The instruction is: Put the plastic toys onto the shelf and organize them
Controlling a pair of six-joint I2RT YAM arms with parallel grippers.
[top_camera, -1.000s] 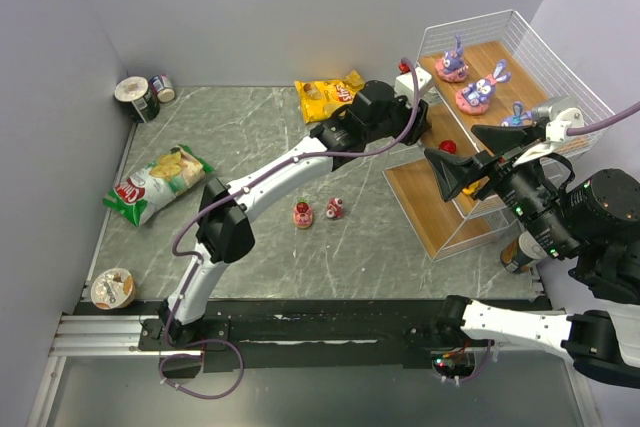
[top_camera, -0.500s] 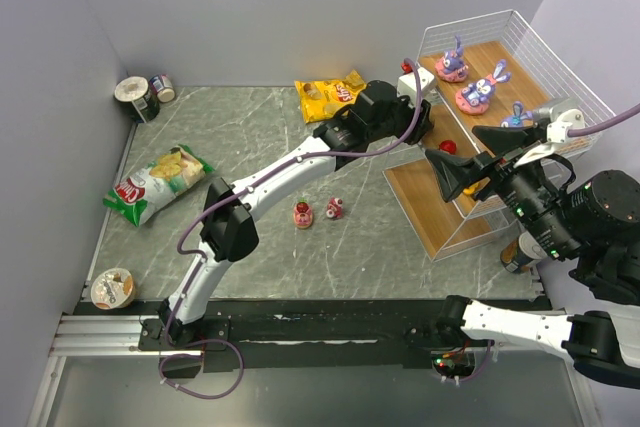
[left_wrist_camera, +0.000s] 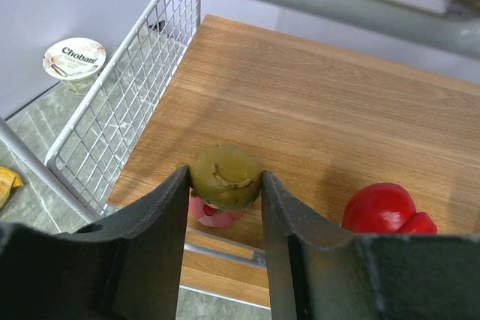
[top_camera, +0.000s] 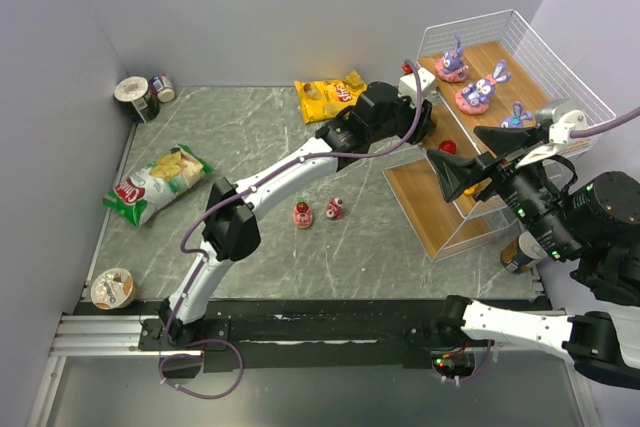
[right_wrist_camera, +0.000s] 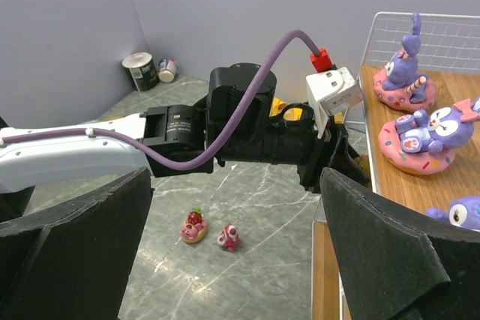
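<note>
My left gripper is shut on a small toy with an olive top and a pink base. It holds the toy over the front left corner of the shelf's middle board. A red toy sits on that board just to the right, also visible from above as the red toy. Three purple bunnies stand on the top board. Two pink-red toys lie on the table. My right gripper hangs open and empty in front of the shelf.
A yellow snack bag lies behind the left arm, and a green one at the left. Two cans stand in the far left corner, a cup at the near left. A Chobani cup stands beyond the shelf's wire side.
The left arm has crept slightly right, further into the shelf, with the toy still held. The right arm has not moved.
</note>
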